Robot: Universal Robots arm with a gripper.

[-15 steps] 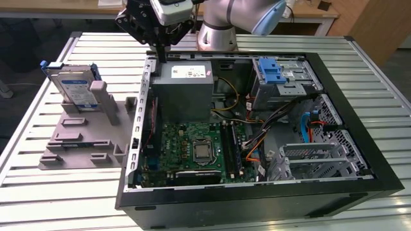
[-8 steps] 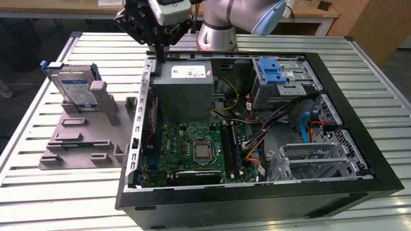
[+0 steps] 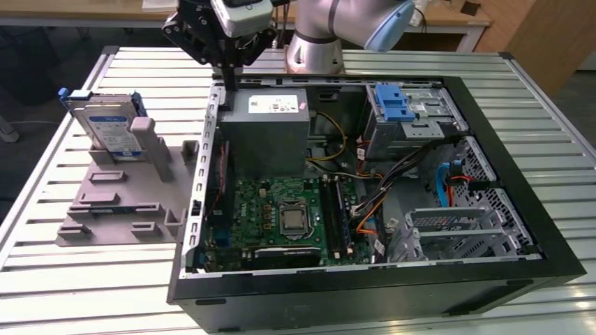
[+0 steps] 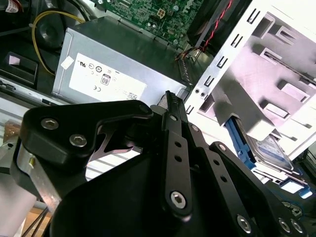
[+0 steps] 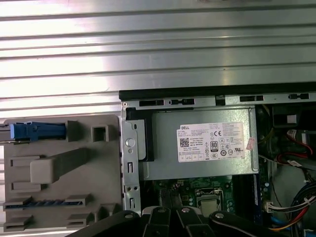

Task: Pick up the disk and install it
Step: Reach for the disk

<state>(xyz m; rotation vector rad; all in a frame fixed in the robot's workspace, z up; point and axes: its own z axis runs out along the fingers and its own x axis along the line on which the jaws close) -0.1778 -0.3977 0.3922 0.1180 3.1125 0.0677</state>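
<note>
The disk (image 3: pixel 105 129) stands upright on edge in a grey holder (image 3: pixel 121 202) on the table, at the exterior view's left of the open computer case. It is silver-grey with a white-and-blue label and a blue carrier. In the first wrist view its blue carrier edge (image 5: pixel 37 131) shows from above, and in the second wrist view the disk (image 4: pixel 269 148) sits behind the holder's post. My gripper (image 3: pixel 226 75) hangs over the case's back left corner, above the power supply, to the right of the disk and apart from it. Its black fingers (image 4: pixel 170 101) are shut with nothing between them.
The open black case (image 3: pixel 521 230) holds a grey power-supply box (image 3: pixel 270 129), a green motherboard (image 3: pixel 284 213), cables and a metal drive cage with a blue latch (image 3: pixel 400 105). The slatted metal table (image 3: pixel 84 279) lies all around. The arm's base (image 3: pixel 312 52) stands behind the case.
</note>
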